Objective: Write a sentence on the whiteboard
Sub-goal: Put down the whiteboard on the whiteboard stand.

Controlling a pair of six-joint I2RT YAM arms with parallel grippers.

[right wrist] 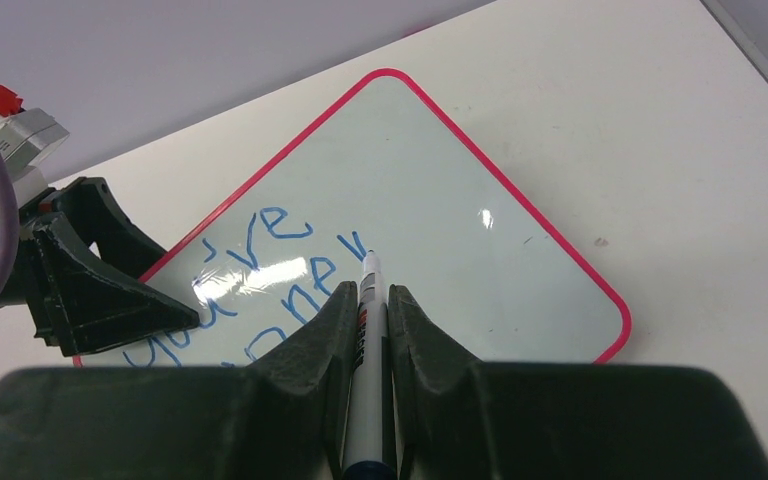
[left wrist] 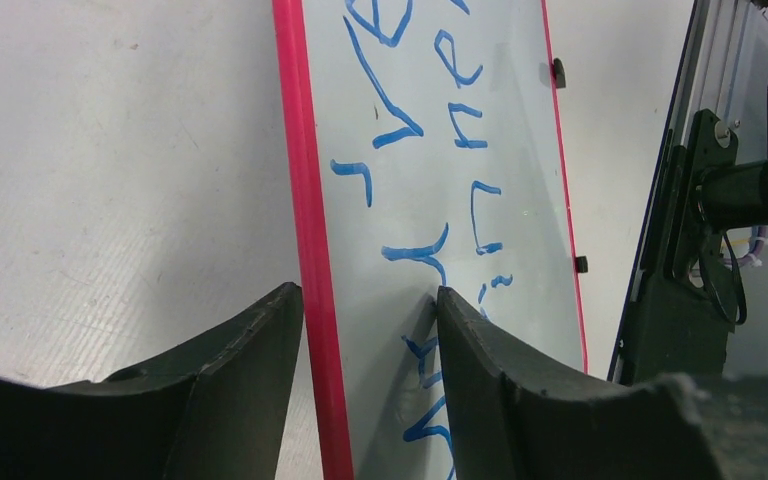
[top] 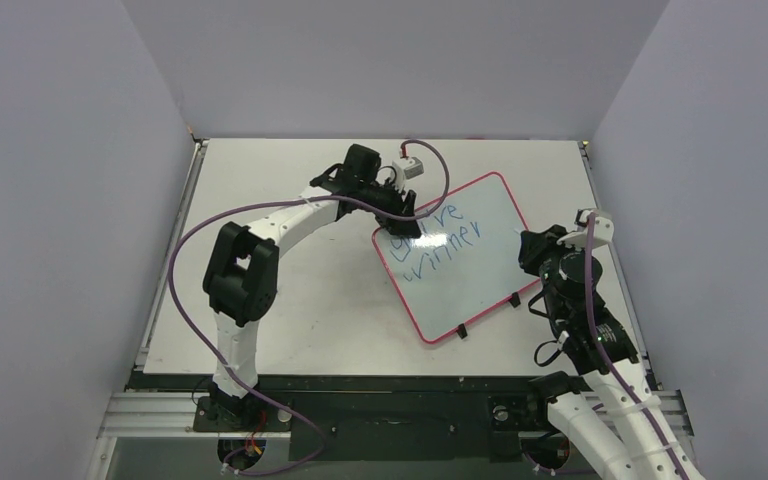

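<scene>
left gripper (left wrist: 370, 300): jaws spread, straddling the whiteboard (top: 490, 275)'s pink edge, not clamping it | right gripper (right wrist: 367, 292): pinched tight on the pen (right wrist: 364, 400), tip by the blue sentence (top: 447, 235), contact unclear tbh | whiteboard: on the table (top: 300, 300), skewed, between both arms

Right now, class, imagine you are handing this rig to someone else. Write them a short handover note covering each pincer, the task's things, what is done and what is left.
Left pincer: open, jaws astride the pink-framed edge of the whiteboard, not clamping it.
Right pincer: shut on the pen, tip over the board beside the lettering; contact unclear.
Board: lies askew on the table.
Done: the sentence in blue covers the board's left part.
Left: probably check whether the wording is complete, then finish it or put the pen away.
</scene>
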